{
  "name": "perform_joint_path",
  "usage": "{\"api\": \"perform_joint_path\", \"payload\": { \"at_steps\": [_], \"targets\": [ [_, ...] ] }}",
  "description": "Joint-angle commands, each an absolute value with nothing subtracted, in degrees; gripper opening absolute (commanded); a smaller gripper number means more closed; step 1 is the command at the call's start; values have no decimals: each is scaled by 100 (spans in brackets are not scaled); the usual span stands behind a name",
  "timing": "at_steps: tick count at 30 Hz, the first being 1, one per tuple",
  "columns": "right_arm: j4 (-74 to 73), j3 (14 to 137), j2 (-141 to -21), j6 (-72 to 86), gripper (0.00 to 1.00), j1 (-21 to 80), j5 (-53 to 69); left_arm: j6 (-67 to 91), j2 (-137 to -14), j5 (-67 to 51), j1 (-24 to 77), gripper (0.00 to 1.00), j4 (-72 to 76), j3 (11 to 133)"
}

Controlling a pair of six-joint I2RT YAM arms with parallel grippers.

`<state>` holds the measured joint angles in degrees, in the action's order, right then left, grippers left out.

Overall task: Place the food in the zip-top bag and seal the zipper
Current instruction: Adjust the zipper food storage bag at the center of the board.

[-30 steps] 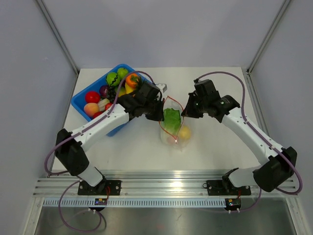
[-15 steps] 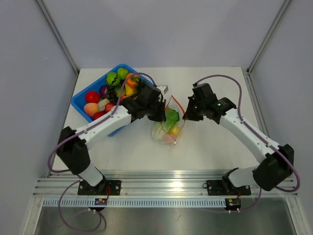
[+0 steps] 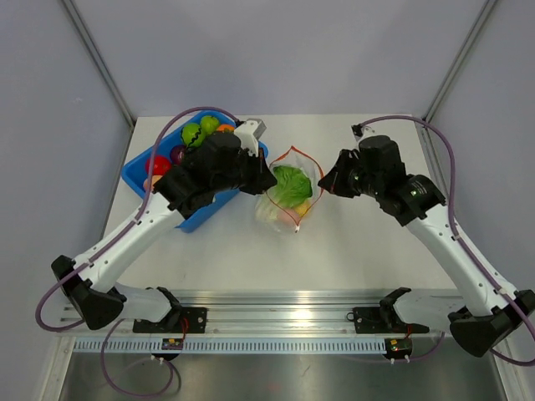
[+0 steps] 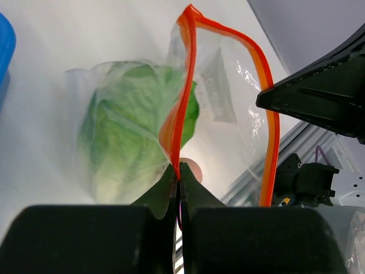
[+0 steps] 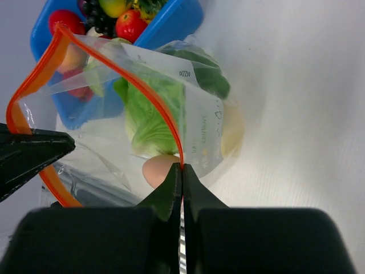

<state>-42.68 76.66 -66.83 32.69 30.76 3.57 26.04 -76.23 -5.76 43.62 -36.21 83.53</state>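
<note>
The zip-top bag (image 3: 277, 212) hangs mouth-up between my two grippers. Its red-orange zipper (image 3: 292, 149) is spread into a wide open loop. My left gripper (image 4: 179, 165) is shut on the near strip of the zipper (image 4: 185, 85). My right gripper (image 5: 182, 166) is shut on the opposite strip (image 5: 149, 94). Inside the bag lie a green lettuce (image 5: 153, 117), a peach-coloured piece (image 5: 156, 170) and a yellow piece (image 5: 231, 136). In the top view the left gripper (image 3: 266, 185) is at the bag's left side and the right gripper (image 3: 328, 182) at its right.
A blue bin (image 3: 136, 175) stands at the back left, partly under my left arm, with several more toy fruits such as a green one (image 3: 193, 133) and a red one (image 3: 158, 164). Grey walls close in the table on both sides.
Both arms have risen. The bag has moved a little toward the back and its mouth now gapes wider. My left arm has swung up over the bin.
</note>
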Motion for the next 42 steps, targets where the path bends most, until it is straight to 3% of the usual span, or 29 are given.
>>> {"api": "perform_joint_path", "payload": {
  "at_steps": [1,5,15,18,19,20,22,36,42],
  "targets": [
    [-4289,7218,-7197,3076,0,3129,53,2707,-8234,-659,4386,0,-3279,7754],
    [-4526,7242,-7594,3093,0,3138,96,2699,-8508,-782,4394,0,-3524,7927],
    [-4631,7892,-7216,3059,1,3146,149,2469,-7963,-439,4395,0,-3604,8367],
    [-4772,7893,-7242,3085,39,3155,246,2584,-8015,-553,4395,0,-3463,8245],
    [-4833,7884,-7233,3128,60,3164,281,2654,-8007,-623,4395,0,-3419,8209],
    [-4886,7875,-7233,3155,68,3181,273,2689,-8016,-659,4395,0,-3332,8174],
    [-5027,7814,-7163,3304,73,3234,255,2759,-8042,-720,4395,0,-3252,8060],
    [-5273,6900,-6539,3832,74,3322,35,2865,-8060,-677,4395,0,-3146,7928],
    [-4608,6391,-6495,4043,53,3340,684,2883,-8033,-624,4395,0,-3112,7910]
  ]
}}
